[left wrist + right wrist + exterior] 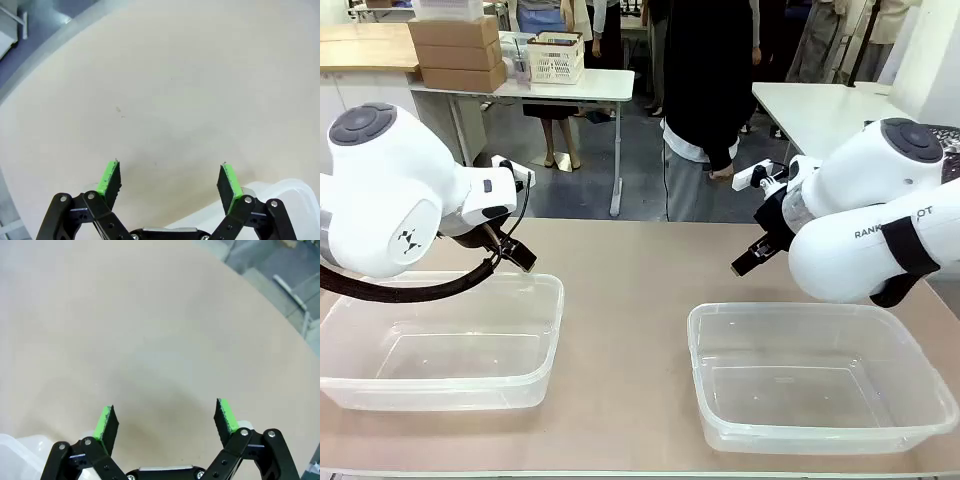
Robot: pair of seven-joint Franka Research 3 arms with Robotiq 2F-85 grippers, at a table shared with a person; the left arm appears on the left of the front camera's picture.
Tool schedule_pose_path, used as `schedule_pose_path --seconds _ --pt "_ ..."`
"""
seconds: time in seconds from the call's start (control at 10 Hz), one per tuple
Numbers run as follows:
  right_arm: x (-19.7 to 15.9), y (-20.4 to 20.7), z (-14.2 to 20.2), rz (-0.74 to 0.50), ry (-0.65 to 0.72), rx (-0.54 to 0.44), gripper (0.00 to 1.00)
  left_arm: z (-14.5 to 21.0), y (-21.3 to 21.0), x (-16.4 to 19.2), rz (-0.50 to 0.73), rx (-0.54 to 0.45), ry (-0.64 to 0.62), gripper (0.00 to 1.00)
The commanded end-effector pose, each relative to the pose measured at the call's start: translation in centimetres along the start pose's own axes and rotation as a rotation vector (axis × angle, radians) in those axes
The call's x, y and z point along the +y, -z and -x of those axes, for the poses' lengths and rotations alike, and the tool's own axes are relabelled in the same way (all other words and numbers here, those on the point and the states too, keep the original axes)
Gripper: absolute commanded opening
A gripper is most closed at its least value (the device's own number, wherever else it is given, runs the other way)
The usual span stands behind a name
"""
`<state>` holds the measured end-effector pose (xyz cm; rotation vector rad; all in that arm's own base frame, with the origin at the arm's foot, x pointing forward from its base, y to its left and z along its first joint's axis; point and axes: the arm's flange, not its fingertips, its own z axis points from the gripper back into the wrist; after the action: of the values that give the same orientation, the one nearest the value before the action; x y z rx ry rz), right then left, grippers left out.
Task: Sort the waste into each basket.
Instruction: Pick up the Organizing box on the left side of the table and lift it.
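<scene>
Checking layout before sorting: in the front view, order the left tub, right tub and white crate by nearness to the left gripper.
1. Left tub, just below the left gripper.
2. Right tub, over on the right.
3. White crate, far back, behind.

Robotics lab in shared open room. White left robot arm [380, 190] and right robot arm [870, 220] flank beige tabletop [630, 300]. Behind: white work table [570, 85], stacked cardboard boxes [455, 52], lattice crate [556, 57], standing person [705, 90], grey-blue floor [640, 160].
</scene>
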<state>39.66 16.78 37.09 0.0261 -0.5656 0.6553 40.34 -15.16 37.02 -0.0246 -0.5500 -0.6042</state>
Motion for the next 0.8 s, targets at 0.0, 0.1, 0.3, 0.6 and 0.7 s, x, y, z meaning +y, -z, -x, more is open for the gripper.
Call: schedule_pose_path --seconds 0.0,0.1,0.3,0.6,0.7 --pt "0.02 -0.04 0.08 0.000 0.001 0.000 1.00 0.00 0.00 0.00 0.000 0.000 0.000 1.00" --pt "0.02 -0.04 0.08 0.000 0.001 0.000 1.00 0.00 0.00 0.00 0.000 0.000 0.000 1.00" --pt "0.02 -0.04 0.08 0.000 0.001 0.000 1.00 0.00 0.00 0.00 0.000 0.000 0.000 1.00" --pt "0.02 -0.04 0.08 0.000 0.001 0.000 1.00 0.00 0.00 0.00 0.000 0.000 0.000 1.00" --pt "0.02 -0.04 0.08 0.000 0.001 0.000 1.00 0.00 0.00 0.00 0.000 0.000 0.000 1.00"
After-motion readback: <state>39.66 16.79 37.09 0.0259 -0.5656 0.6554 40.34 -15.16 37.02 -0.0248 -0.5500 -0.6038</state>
